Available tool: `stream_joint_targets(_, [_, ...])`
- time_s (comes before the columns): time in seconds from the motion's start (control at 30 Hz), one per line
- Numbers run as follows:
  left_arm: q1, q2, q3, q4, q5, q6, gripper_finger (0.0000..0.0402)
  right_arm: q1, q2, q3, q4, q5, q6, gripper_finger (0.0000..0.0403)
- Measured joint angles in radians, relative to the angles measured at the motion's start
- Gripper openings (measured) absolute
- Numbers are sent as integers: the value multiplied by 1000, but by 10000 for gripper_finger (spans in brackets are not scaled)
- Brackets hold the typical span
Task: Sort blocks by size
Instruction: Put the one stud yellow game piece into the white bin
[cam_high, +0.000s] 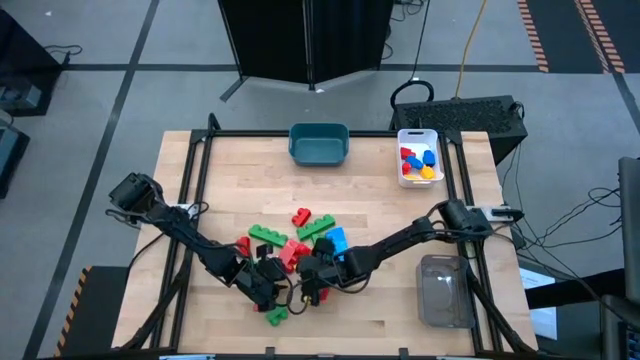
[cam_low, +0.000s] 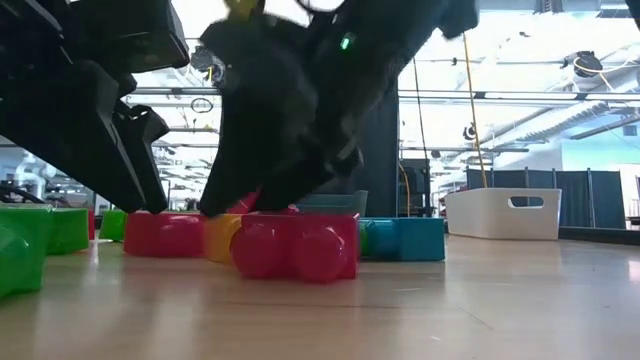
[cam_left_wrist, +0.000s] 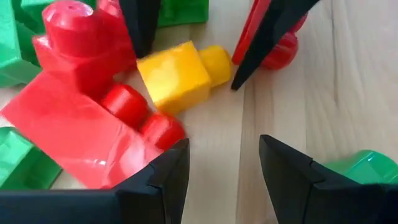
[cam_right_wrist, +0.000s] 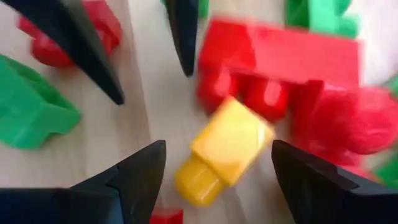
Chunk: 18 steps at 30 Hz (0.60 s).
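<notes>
A heap of red, green and blue blocks lies on the wooden table at centre front. A small yellow block lies on its side beside a long red block. My right gripper is open and low over the table, with one finger on either side of the yellow block. My left gripper is open and faces it from the left, over bare wood, with one finger close beside the long red block. A green block lies alone near the front edge. My right gripper's fingers come slanting down from the table's right side and stand on either side of the yellow block, which lies on the table. One fingertip is right beside the block's stud. Whether it touches, I cannot tell.
A teal bin stands at the far edge. A white bin at the far right holds red, blue and yellow blocks. A clear bin stands at the near right. The two grippers are close together, tips almost facing.
</notes>
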Motion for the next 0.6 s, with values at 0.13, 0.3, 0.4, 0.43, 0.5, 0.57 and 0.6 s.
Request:
stream_joint_targets(0.13, [0, 0, 0, -6, -1, 0, 175, -4, 28, 0, 5, 10, 26, 281])
stream_joint_targets(0.3, [0, 0, 0, -6, -1, -1, 175, -2, 30, 0, -22, 57, 39, 268])
stream_joint_targets(0.4, [0, 0, 0, -6, -1, -1, 175, -3, 30, 0, -31, 59, 30, 239])
stream_joint_targets(0.43, [0, 0, 0, -6, -1, -1, 175, -3, 30, 0, -30, 59, 24, 227])
stream_joint_targets(0.5, [0, 0, 0, -6, -1, -1, 175, -3, 30, 0, -27, 59, 10, 199])
stream_joint_targets(0.57, [0, 0, 0, -6, -1, -1, 175, -3, 30, 0, -26, 58, -12, 169])
stream_joint_targets(0.6, [0, 0, 0, -6, -1, -2, 175, -3, 30, 0, -25, 56, -24, 155])
